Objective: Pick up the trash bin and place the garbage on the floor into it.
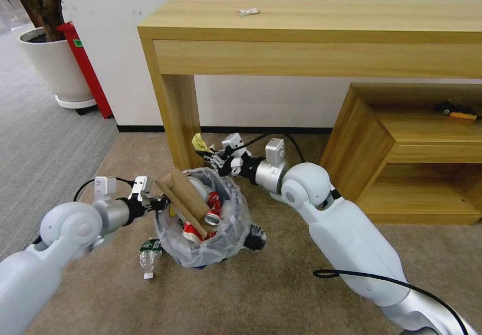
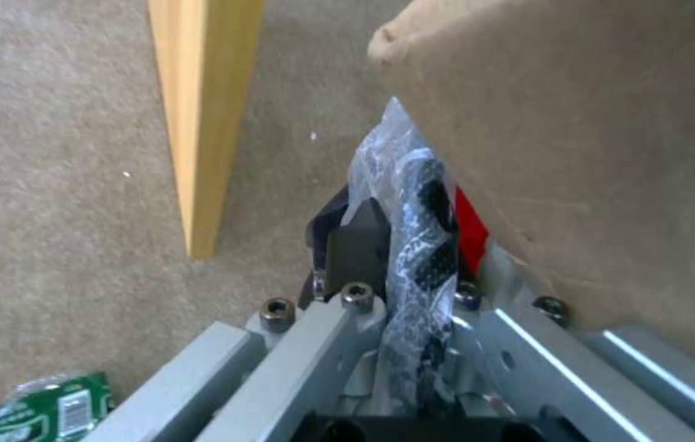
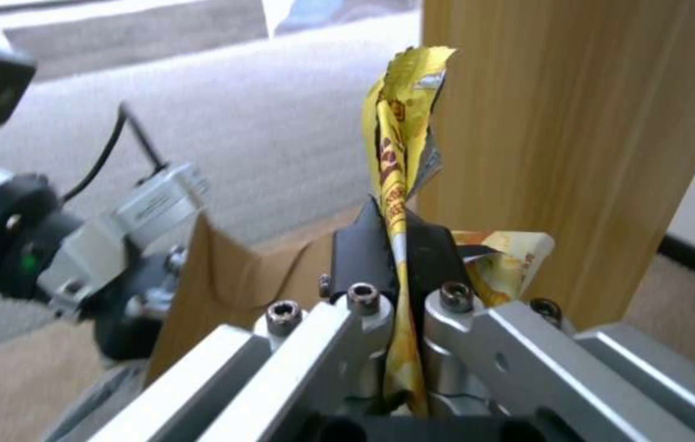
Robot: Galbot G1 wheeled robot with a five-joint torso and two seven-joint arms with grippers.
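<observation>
Left gripper and right gripper both low, jaws clamped, arms reaching forward.

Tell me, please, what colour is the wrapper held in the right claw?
Yellow with brown-red print; the wrapper shows best in the right wrist view.

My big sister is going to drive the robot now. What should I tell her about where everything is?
Left gripper: shut on the bag liner at the rim of the trash bin, holding it beside the desk leg.
Right gripper: shut on a yellow wrapper, close to the bin's far rim, not dropped yet.
Done: cardboard, a can and red wrappers are in the bin.
Left: drop the yellow wrapper in, then collect the crushed clear bottle with the green label from the beige carpet beside the bin.
</observation>
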